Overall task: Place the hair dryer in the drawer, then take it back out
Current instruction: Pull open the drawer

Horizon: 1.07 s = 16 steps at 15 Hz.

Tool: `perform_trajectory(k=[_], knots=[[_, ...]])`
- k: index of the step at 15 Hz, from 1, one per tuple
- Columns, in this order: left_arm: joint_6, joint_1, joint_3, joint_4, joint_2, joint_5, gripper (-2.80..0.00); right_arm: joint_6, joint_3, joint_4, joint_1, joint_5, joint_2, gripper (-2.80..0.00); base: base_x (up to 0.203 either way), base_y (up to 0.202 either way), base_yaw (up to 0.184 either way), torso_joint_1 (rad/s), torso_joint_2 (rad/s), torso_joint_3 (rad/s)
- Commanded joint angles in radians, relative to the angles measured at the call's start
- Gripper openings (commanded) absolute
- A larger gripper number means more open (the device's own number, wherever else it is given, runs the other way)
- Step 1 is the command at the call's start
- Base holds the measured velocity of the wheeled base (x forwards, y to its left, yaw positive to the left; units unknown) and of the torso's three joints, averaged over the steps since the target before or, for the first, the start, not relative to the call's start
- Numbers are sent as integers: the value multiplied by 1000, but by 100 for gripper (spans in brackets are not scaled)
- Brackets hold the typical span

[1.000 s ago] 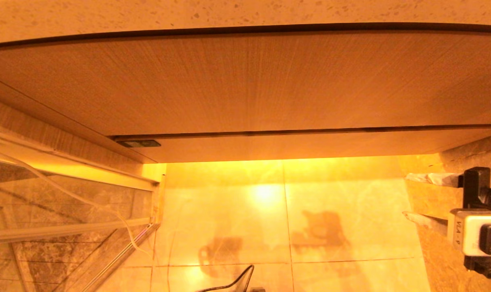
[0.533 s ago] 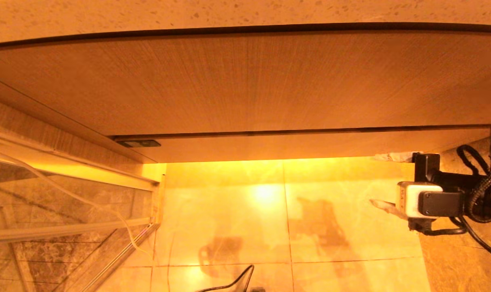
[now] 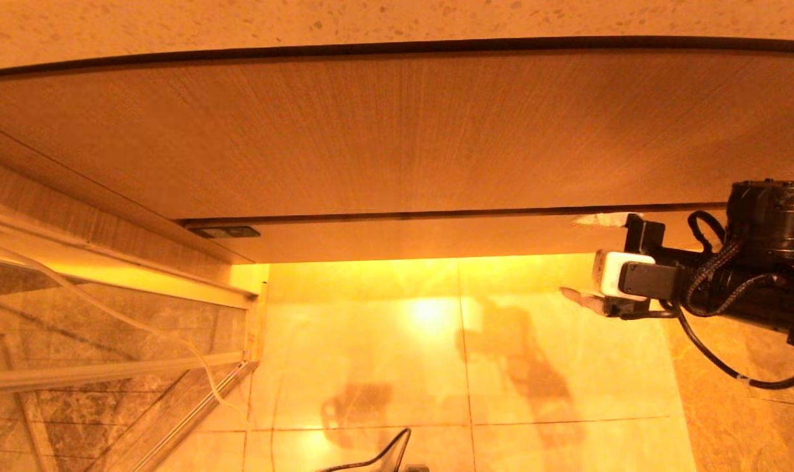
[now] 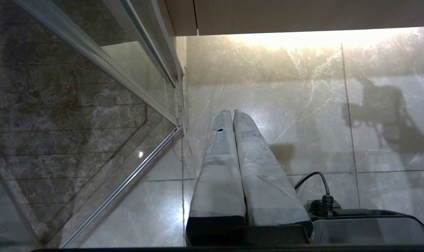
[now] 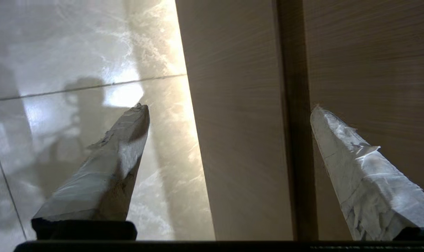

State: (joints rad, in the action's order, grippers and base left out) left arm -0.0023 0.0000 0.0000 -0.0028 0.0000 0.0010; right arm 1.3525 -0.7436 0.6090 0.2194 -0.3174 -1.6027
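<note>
The hair dryer is out of view. The drawer shows only as a narrow light wood-grain front (image 3: 403, 237), pushed in under the taller panel; its inside is hidden. My right gripper (image 3: 577, 257) is open at the right end of that front. One finger lies at the dark gap above the strip, the other below it over the floor. In the right wrist view the drawer front (image 5: 240, 147) stands between the spread fingers of the right gripper (image 5: 228, 109). My left gripper (image 4: 232, 112) is shut on nothing, high over the floor tiles.
A tall wood-grain panel (image 3: 397, 131) sits above the drawer under a speckled countertop (image 3: 370, 19). A glass shower door with a metal frame (image 3: 108, 373) stands to the left, close beside the left gripper. Glossy floor tiles (image 3: 370, 354) lie below.
My right gripper has come in from the right edge, sinking and moving left to the drawer front's right end, still open. Nothing else has moved.
</note>
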Motion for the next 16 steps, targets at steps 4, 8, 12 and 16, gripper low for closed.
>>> perform_trajectory(k=[4,8,12,16], knots=[[-1,0,0,0,0,1,-280,0,-9,19,-2,0,-84,0,0,0,0,0,0,0],[-1,0,0,0,0,1,-280,-15,-83,22,-2,-5,-151,0,0,0,0,0,0,0],[-1,0,0,0,0,1,-280,-20,-177,23,-5,-6,-228,0,0,0,0,0,0,0],[-1,0,0,0,0,1,-280,-31,-245,23,-5,-5,-286,0,0,0,0,0,0,0]])
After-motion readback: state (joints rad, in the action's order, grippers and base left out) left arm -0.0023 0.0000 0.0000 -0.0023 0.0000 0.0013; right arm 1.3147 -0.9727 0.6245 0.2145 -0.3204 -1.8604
